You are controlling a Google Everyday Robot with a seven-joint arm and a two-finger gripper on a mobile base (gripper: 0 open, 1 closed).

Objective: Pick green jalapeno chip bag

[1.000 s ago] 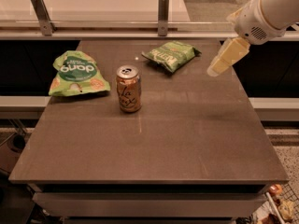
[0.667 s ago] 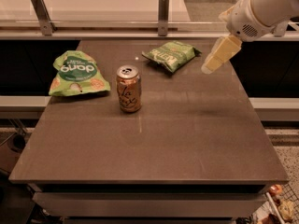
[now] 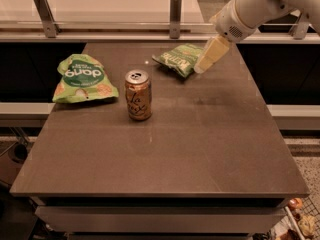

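The green jalapeno chip bag (image 3: 180, 59) lies flat at the far middle of the dark table (image 3: 200, 149); it is small, light green and crinkly, with white lettering. My gripper (image 3: 204, 66) comes in from the upper right on a white arm and hangs well above the table at the bag's right end, overlapping its edge. It holds nothing that I can see.
A larger green bag with a round "dang" logo (image 3: 82, 79) lies at the far left. A bronze drink can (image 3: 138, 94) stands upright left of centre, in front of the small bag. A rail with metal posts (image 3: 175, 8) runs behind the table.
My gripper has moved left and slightly down, from the table's right side to the right end of the small green bag. The bags and the can have not moved.
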